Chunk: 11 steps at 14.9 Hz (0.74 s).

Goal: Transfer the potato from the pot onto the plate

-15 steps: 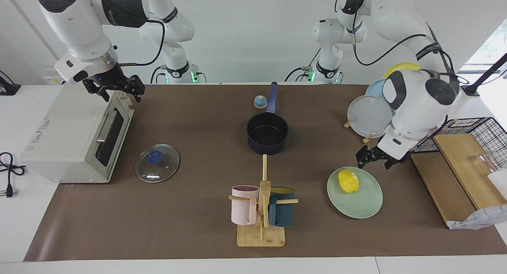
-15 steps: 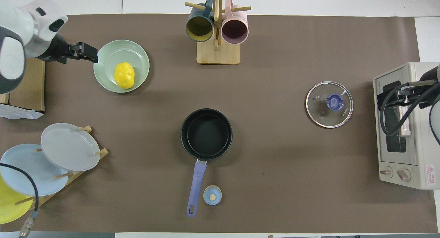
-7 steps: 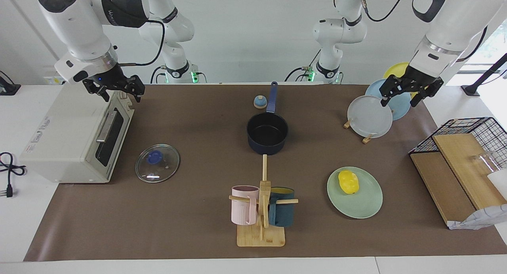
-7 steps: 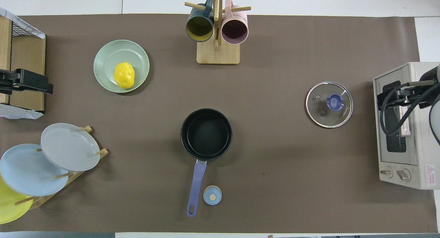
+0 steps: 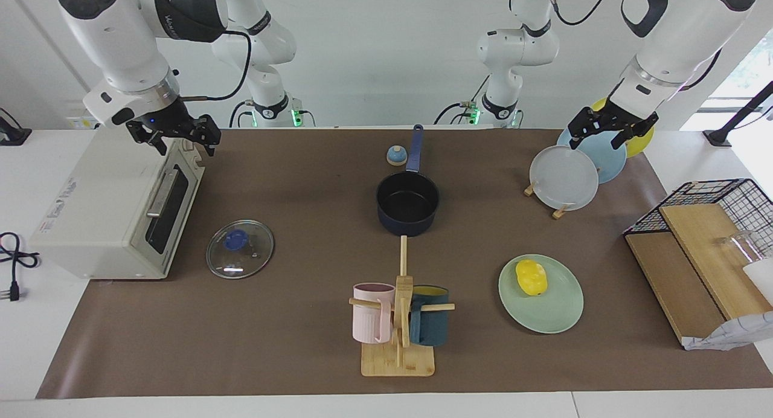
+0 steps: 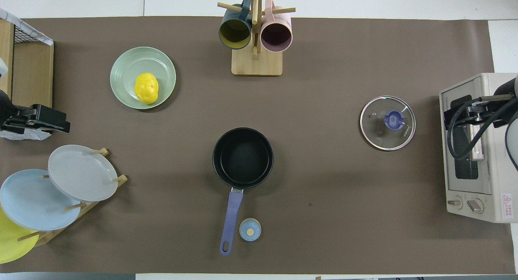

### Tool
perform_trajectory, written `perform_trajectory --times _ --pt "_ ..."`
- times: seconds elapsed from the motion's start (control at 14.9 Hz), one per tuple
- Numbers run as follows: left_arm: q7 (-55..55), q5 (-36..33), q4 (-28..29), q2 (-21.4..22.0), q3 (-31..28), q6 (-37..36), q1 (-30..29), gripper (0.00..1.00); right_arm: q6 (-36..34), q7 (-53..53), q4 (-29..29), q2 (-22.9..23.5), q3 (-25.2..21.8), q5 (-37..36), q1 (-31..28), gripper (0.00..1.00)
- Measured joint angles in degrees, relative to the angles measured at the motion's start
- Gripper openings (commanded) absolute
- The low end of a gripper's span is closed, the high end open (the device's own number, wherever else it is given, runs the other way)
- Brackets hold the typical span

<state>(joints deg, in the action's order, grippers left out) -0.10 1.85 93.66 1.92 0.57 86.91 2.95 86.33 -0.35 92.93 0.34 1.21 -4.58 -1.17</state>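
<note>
The yellow potato (image 5: pixel 531 277) (image 6: pixel 146 88) lies on the mint-green plate (image 5: pixel 558 312) (image 6: pixel 125 65), toward the left arm's end of the table. The navy pot (image 5: pixel 408 202) (image 6: pixel 243 158) stands mid-table with nothing inside, its blue handle pointing toward the robots. My left gripper (image 5: pixel 610 131) (image 6: pixel 40 118) hangs open and holds nothing, raised over the plate rack and well away from the potato. My right gripper (image 5: pixel 175 134) (image 6: pixel 465 114) waits open above the toaster oven, holding nothing.
A glass lid (image 5: pixel 240 249) lies beside the toaster oven (image 5: pixel 102 206). A mug tree (image 5: pixel 398 321) with two mugs stands farther from the robots than the pot. The rack holds a grey plate (image 5: pixel 564 177) and others. A wire basket and wooden boards (image 5: pixel 694 261) are beside the mint plate.
My left gripper has risen from beside the mint plate and swung back toward the robots, ending over the plate rack. The potato stays on the plate. The right arm has not moved.
</note>
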Motion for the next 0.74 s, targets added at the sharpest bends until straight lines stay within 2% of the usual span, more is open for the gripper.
perform_trajectory --times 0.27,0.74 --pt "-0.2 0.0 -3.6 -0.8 -0.2 -0.3 1.4 1.0 0.0 0.0 0.0 0.0 0.0 0.0 0.0 1.0" --pt "-0.2 0.0 -3.6 -1.4 -0.5 -0.4 1.7 1.0 0.0 0.0 0.0 0.0 0.0 0.0 0.0 1.0"
